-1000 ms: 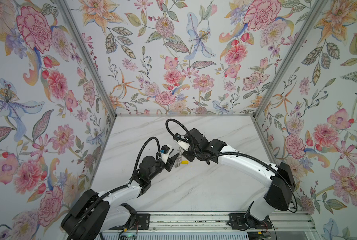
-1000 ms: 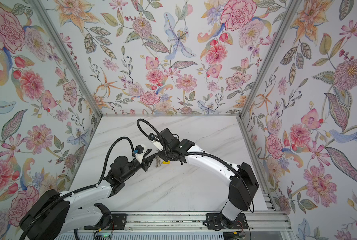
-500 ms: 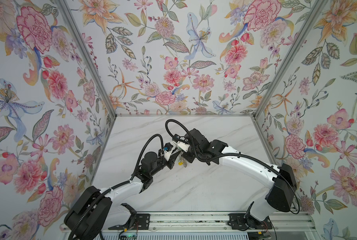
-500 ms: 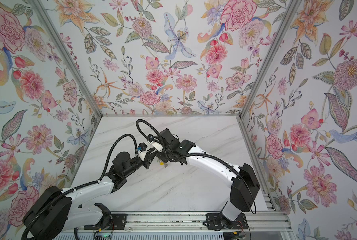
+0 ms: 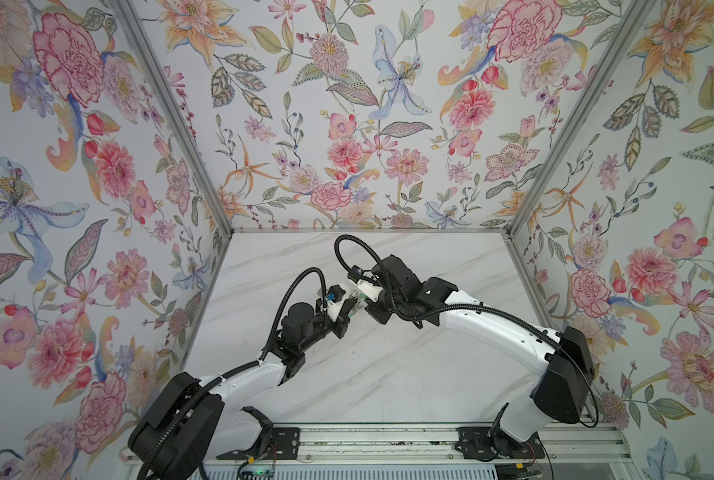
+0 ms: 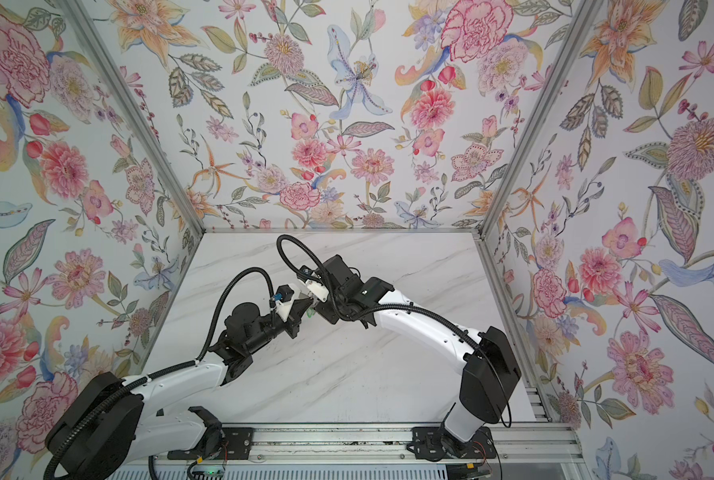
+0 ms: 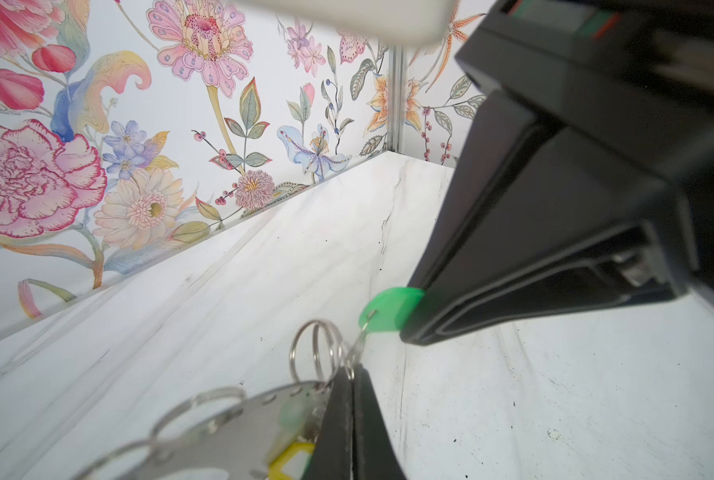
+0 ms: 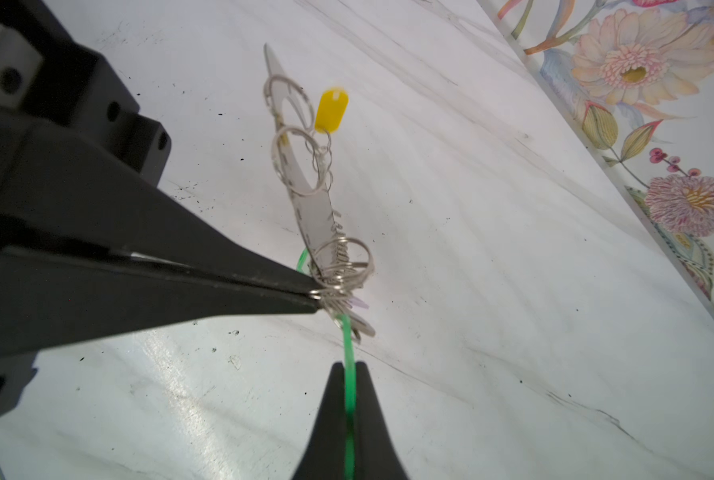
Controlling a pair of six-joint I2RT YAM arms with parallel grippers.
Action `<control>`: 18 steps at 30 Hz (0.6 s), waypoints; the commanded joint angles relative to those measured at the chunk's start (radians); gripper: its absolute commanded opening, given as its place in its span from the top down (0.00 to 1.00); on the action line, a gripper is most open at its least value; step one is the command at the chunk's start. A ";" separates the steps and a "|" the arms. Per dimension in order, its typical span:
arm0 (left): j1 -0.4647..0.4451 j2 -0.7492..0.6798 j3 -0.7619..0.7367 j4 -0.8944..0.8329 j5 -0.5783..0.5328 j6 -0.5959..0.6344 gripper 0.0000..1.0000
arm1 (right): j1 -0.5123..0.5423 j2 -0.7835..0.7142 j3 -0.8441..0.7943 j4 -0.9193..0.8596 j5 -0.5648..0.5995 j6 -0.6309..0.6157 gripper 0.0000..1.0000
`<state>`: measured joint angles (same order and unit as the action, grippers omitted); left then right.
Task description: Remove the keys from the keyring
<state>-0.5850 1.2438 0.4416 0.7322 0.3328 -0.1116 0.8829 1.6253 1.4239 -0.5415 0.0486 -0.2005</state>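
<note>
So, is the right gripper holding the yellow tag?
No, the right gripper is shut on the green tag, while the yellow tag hangs ungripped farther along the keyring.

**A:** what's the overhead cam showing right now?

**B:** both arms bend in toward the middle of the white marble surface [image 5: 388,374]. The left gripper [image 5: 351,308] and right gripper [image 5: 367,305] are basically nose to nose, both pinched closed.

**A:** can you see the keys?

**B:** barely lol. The keys [image 5: 361,296] are just a greenish glint right where the tips meet, too small to make out more. There's a black cable [image 5: 301,286] looping over each wrist, floral walls [image 5: 347,124] on three sides, and both arm bases sit on the metal rail [image 5: 388,432] along the near edge.
</note>
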 commanded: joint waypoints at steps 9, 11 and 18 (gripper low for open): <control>0.004 -0.016 0.015 -0.004 0.001 -0.011 1.00 | -0.097 0.048 -0.016 -0.006 -0.145 0.116 0.99; 0.004 -0.018 0.011 -0.001 0.003 -0.014 1.00 | -0.110 0.049 -0.022 -0.005 -0.171 0.131 0.99; 0.004 -0.030 -0.004 0.015 -0.006 -0.023 1.00 | -0.122 0.069 -0.025 -0.010 -0.215 0.152 0.99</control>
<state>-0.5850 1.2434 0.4412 0.6998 0.3332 -0.1200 0.7567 1.6726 1.4117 -0.5453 -0.1253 -0.0727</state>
